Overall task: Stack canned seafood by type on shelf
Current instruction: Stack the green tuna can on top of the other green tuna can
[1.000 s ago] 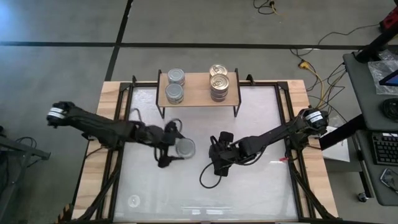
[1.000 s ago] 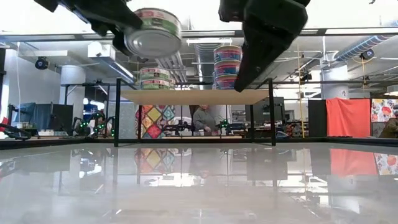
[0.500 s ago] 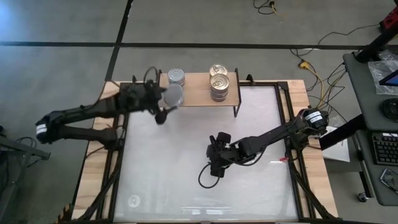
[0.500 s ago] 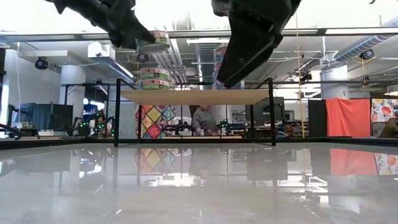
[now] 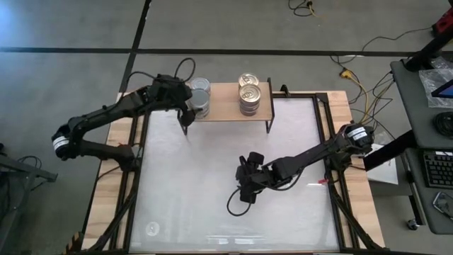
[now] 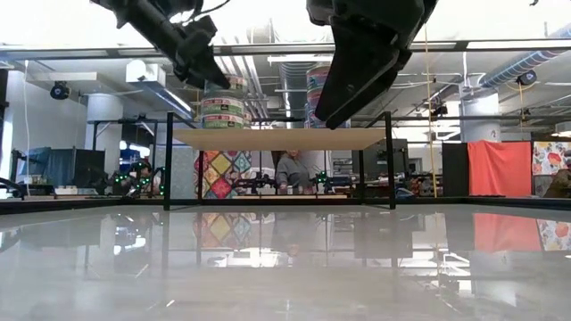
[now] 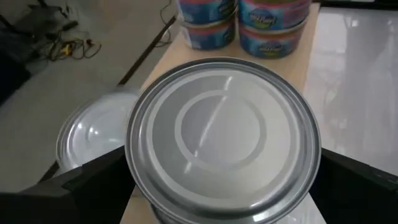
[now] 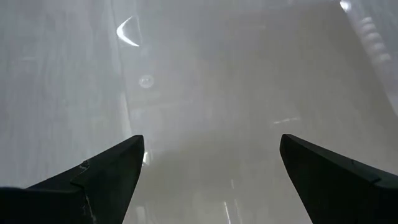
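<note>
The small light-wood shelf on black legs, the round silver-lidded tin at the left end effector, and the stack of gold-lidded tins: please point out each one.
Small light-wood shelf on black legs (image 5: 225, 103), high view, bare board middle.
Round silver-lidded tin (image 7: 222, 130), left wrist view, lid centre.
Stack of gold-lidded tins (image 5: 249, 93), high view, top lid.

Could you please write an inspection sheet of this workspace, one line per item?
Surface: white tabletop, glossy.
Job's things: shelf holds silver-lidded tins at one end, gold-lidded stack at the other.
Clutter: nothing seen.
Grippers: left gripper around silver-lidded tin at the shelf; right gripper open above the tabletop, holding nothing.
Cables: loose cables on the floor.
Surroundings: desk with keyboard; a person behind the shelf.
</note>
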Robot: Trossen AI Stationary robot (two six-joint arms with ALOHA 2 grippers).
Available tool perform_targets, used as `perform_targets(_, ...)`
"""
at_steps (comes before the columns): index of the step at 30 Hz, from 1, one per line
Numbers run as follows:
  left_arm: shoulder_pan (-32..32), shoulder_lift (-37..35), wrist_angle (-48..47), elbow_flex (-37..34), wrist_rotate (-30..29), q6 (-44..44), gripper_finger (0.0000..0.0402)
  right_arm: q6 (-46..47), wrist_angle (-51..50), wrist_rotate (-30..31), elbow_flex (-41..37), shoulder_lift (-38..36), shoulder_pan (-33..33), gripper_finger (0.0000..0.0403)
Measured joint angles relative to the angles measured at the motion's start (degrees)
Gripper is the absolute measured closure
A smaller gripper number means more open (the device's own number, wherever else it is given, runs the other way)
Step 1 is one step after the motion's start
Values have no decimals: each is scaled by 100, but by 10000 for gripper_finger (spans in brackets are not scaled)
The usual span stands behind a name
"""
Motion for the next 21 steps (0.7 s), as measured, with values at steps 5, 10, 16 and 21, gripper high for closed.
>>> perform_targets(5,7,16,-37,126,32,15,2,-2,-3,1,-7,0,71,35)
perform_targets(10,48,10,-208,128,23,-64,3,-11,-7,72,-24,2,82,35)
perform_targets(16,173,187,-206,128,4,-302,9,-10,-4,92,-49,2,94,35)
perform_targets(21,173,249,-240,128,24,-323,10,56,-2,98,-90,2,120,35)
